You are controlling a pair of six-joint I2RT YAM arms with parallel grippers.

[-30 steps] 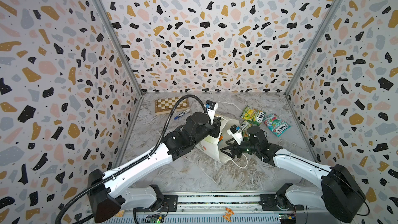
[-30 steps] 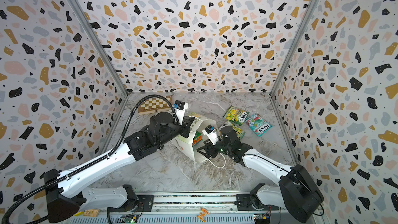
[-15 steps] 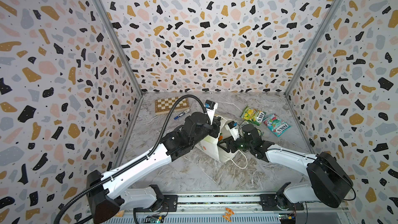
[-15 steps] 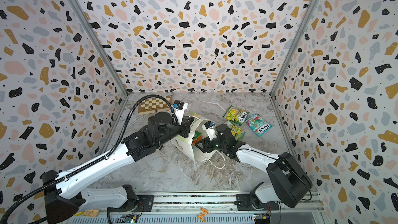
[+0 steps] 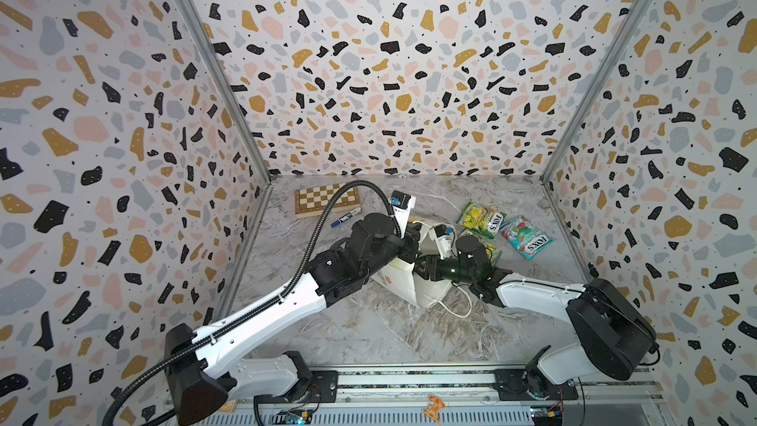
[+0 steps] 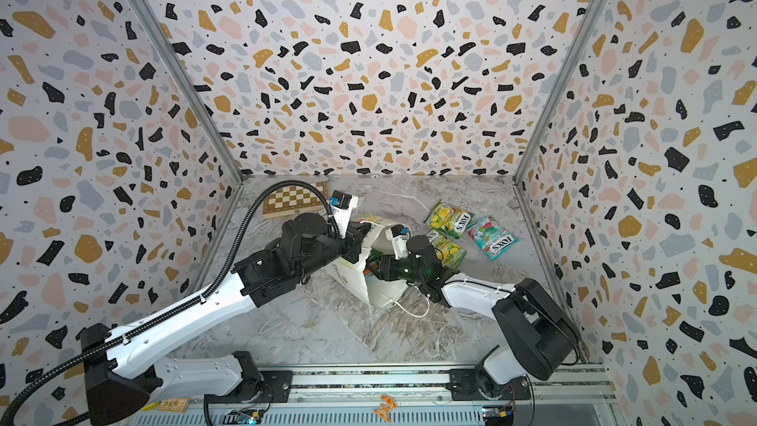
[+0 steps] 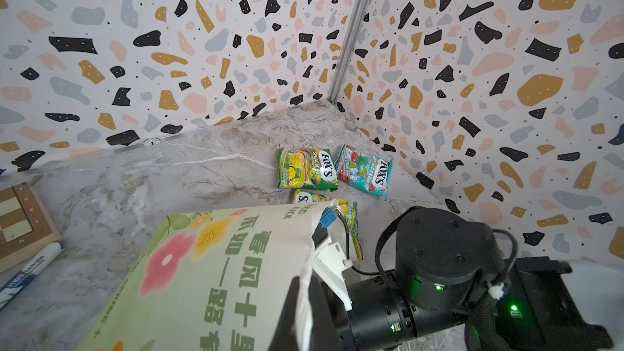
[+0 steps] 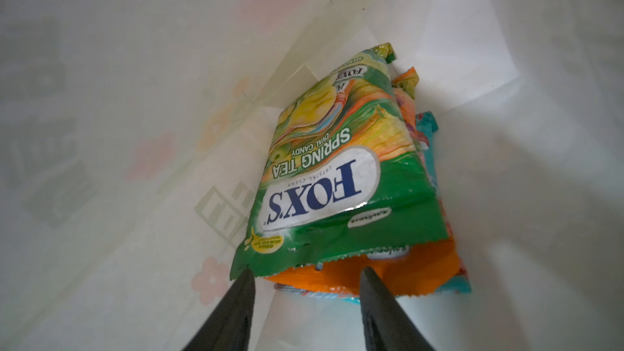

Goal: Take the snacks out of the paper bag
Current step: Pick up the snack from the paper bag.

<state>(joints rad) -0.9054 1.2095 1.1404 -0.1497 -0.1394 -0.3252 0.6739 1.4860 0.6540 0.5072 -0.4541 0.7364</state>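
The white paper bag (image 5: 430, 290) is lying on its side on the marbled desk (image 5: 348, 333), with its mouth facing the right arm and its thin cord handle (image 5: 454, 310) trailing over bare desk. The left tool (image 7: 305, 297) is clamping the bag's crumpled upper rim. The right tool (image 8: 307, 270) is reaching inside with its jaws parted, tips at the crimped edge of a glossy green Spring Tea packet (image 8: 331, 170). That packet is resting on an orange packet (image 8: 405, 265) and a teal-edged packet (image 8: 429, 136). Outside, a green-yellow packet (image 5: 481, 219), a teal packet (image 5: 526, 238) and a half-hidden packet (image 6: 446, 249) are lying flat near the right wall.
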